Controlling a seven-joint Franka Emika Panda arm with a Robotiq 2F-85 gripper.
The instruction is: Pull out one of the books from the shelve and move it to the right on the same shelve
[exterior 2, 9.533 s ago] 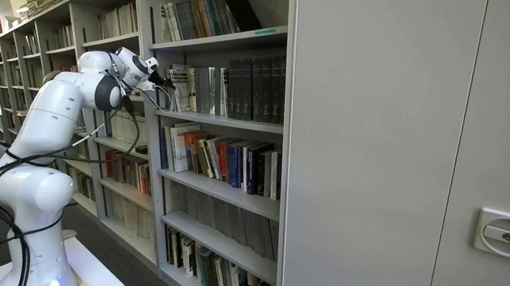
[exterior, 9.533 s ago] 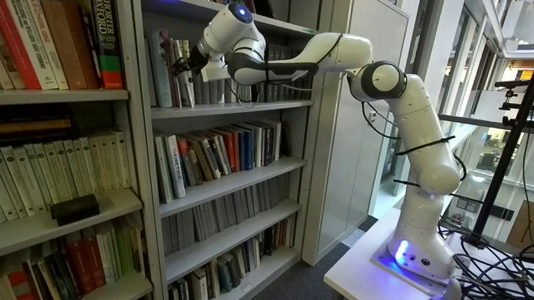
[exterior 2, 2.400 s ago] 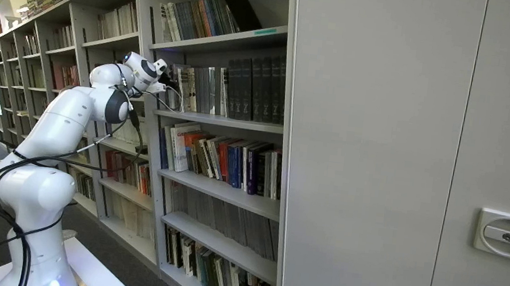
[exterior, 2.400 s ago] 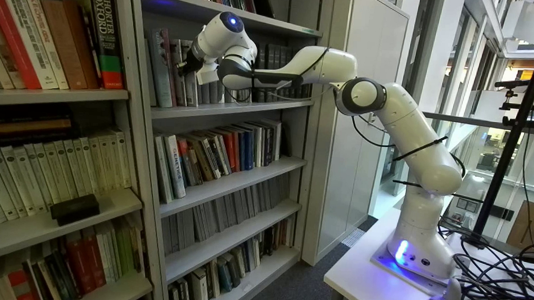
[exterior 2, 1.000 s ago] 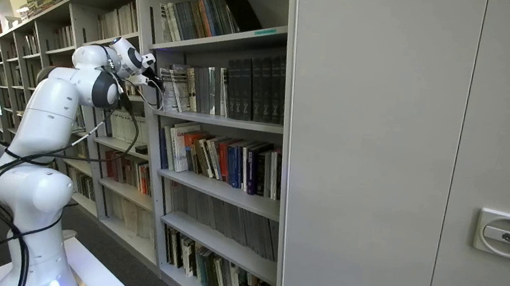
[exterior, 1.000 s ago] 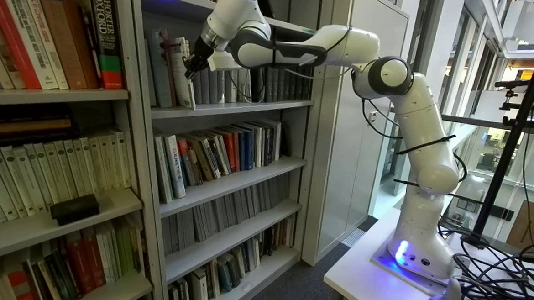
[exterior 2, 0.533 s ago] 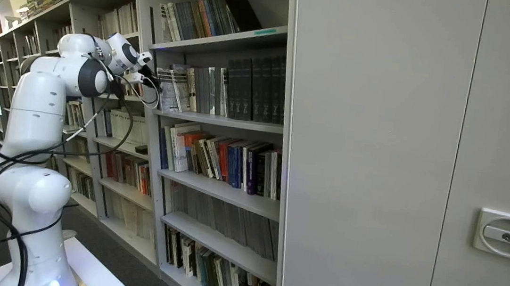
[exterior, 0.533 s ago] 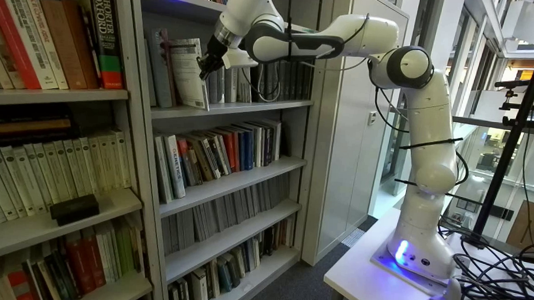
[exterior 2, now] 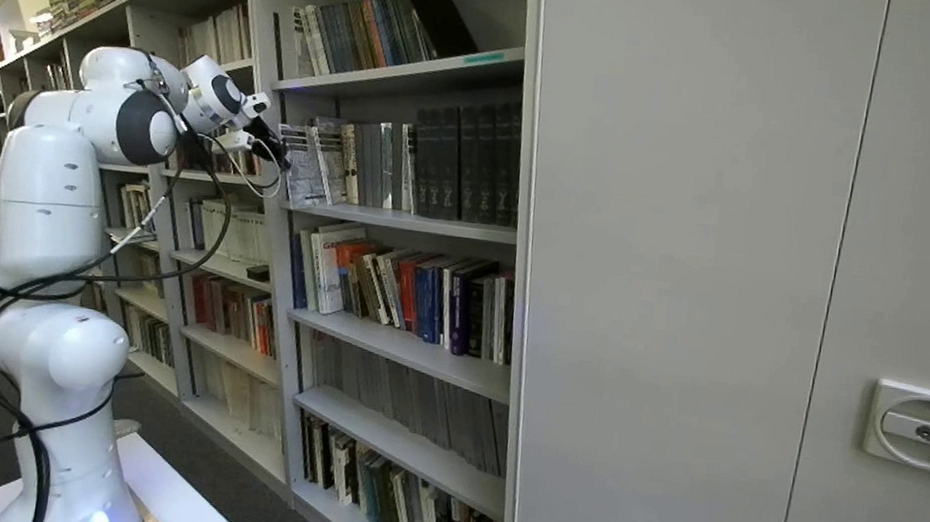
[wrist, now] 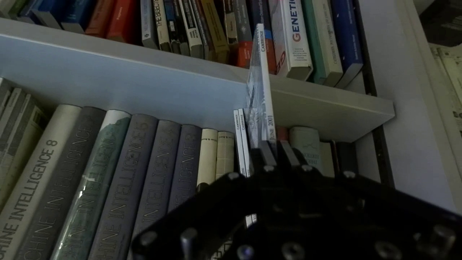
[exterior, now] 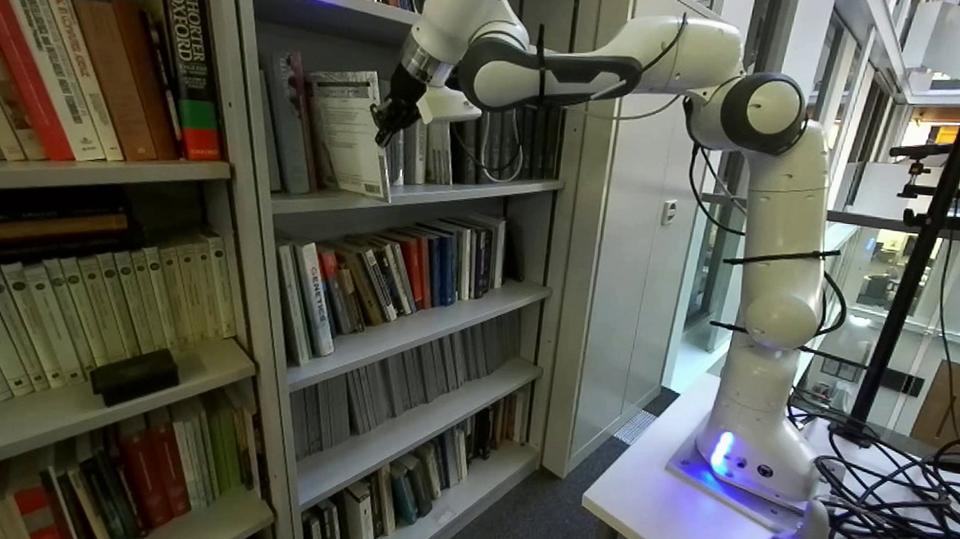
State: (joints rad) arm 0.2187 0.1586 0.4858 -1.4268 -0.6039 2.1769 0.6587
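Extraction appears partly complete: the thin Cambridge journal [wrist: 263,86], pinched in narrow-set jaws, projects out from the grey shelf [exterior: 484,190], with full withdrawal and rightward re-shelving outstanding.

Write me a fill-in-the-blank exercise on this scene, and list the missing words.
The gripper holds a thin book whose spine reads "____ 2001" in the wrist view.
There, the volume numbered 8 has, right before its number, the word ____.
Below the shelve, the white book with big lettering is titled ____.
The green-and-red-banded book begins "SHORTER ____".
Missing words: JUNE; INTELLIGENCE; GENETICS; OXFORD.
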